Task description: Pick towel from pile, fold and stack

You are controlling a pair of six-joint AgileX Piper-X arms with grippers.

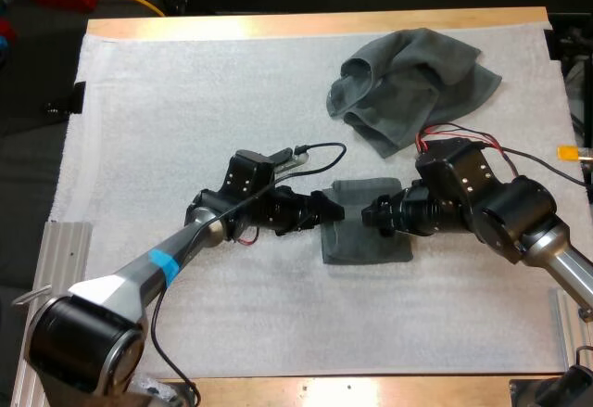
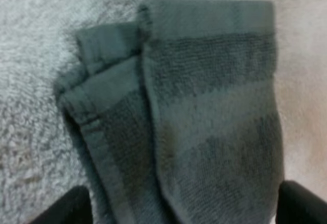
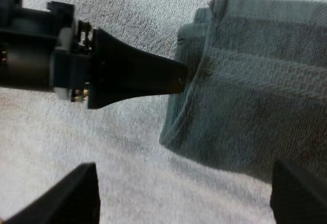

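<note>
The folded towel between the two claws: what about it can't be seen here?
High view: the folded towel has its side edges under the left gripper and right gripper.
Left wrist view: its near end is cut off by the picture's edge.
Right wrist view: it runs out of the picture; layer count unclear.

A folded towel (image 1: 367, 245) lies near the middle of the white mat (image 1: 185, 101). The left gripper (image 1: 335, 210) reaches its edge from nine o'clock, and the right gripper (image 1: 369, 212) comes in over it from three o'clock, the two tips near each other. A crumpled towel (image 1: 408, 87) sits close by at one o'clock.
</note>
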